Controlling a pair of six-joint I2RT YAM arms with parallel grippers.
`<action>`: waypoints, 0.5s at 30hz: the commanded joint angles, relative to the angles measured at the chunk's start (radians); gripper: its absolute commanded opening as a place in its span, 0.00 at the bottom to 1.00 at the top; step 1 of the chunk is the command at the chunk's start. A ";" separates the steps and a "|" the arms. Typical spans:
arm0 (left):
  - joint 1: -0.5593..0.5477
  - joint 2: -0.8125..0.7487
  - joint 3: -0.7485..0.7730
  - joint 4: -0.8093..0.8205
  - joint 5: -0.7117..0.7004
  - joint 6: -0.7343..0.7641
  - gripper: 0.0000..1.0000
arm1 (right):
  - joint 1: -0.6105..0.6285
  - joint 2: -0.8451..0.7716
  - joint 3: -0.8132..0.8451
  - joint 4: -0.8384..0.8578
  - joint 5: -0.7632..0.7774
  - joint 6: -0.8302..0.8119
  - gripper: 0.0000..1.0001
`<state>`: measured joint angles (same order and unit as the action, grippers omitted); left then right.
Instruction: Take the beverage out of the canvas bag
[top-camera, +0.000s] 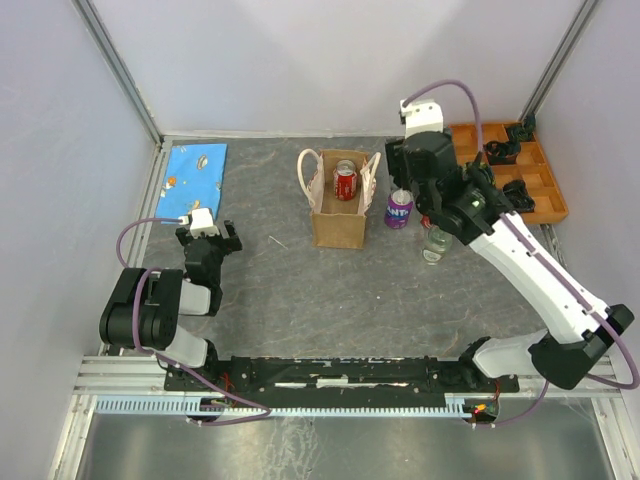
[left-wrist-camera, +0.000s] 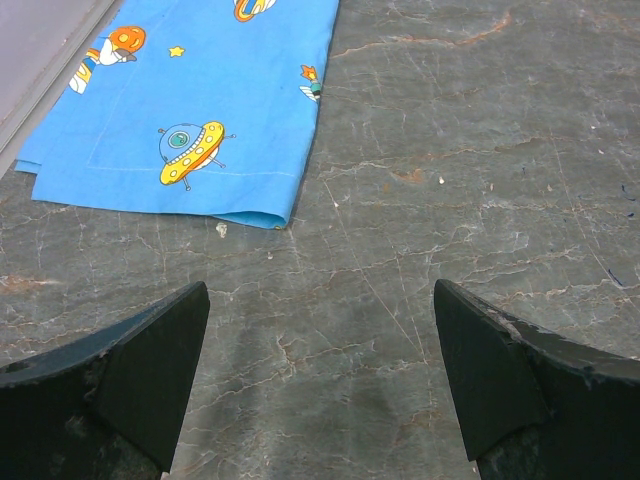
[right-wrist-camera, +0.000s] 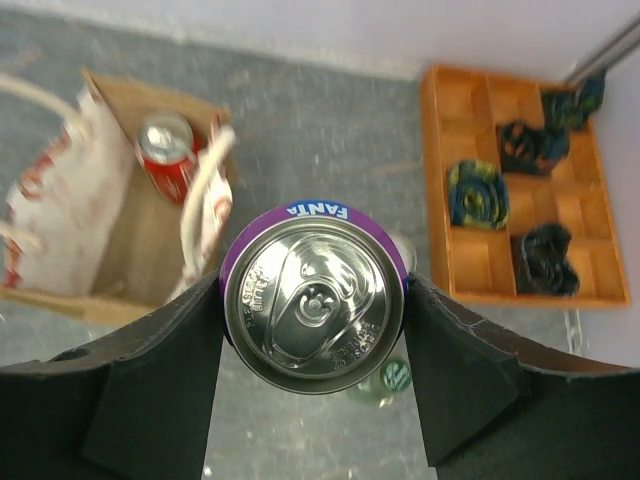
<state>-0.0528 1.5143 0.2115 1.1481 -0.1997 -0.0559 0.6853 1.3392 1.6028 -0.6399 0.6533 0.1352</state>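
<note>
The canvas bag (top-camera: 336, 226) stands open at mid-table, tan with cream handles, and it also shows in the right wrist view (right-wrist-camera: 120, 240). A red can (top-camera: 345, 183) stands inside it (right-wrist-camera: 167, 154). My right gripper (top-camera: 403, 198) is shut on a purple Fanta can (top-camera: 399, 209), held just right of the bag. In the right wrist view the fingers (right-wrist-camera: 455, 370) press both sides of the can (right-wrist-camera: 314, 299), seen from above. My left gripper (top-camera: 207, 238) is open and empty low over the table (left-wrist-camera: 320, 340), far left of the bag.
A clear bottle with a green cap (top-camera: 434, 243) stands right of the purple can (right-wrist-camera: 393, 376). An orange compartment tray (top-camera: 545, 185) with dark items sits at the back right (right-wrist-camera: 455, 90). A blue printed cloth (top-camera: 195, 168) lies at the back left (left-wrist-camera: 200, 100).
</note>
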 joint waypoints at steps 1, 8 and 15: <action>-0.002 0.007 0.019 0.041 -0.003 0.041 0.99 | 0.001 -0.046 -0.076 -0.029 0.009 0.113 0.00; -0.002 0.006 0.019 0.042 -0.003 0.041 0.99 | 0.000 -0.086 -0.298 0.028 -0.073 0.214 0.00; -0.002 0.007 0.019 0.041 -0.004 0.041 0.99 | -0.005 -0.086 -0.493 0.195 -0.110 0.209 0.00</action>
<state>-0.0528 1.5143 0.2115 1.1481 -0.1997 -0.0563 0.6853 1.3056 1.1595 -0.6571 0.5449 0.3214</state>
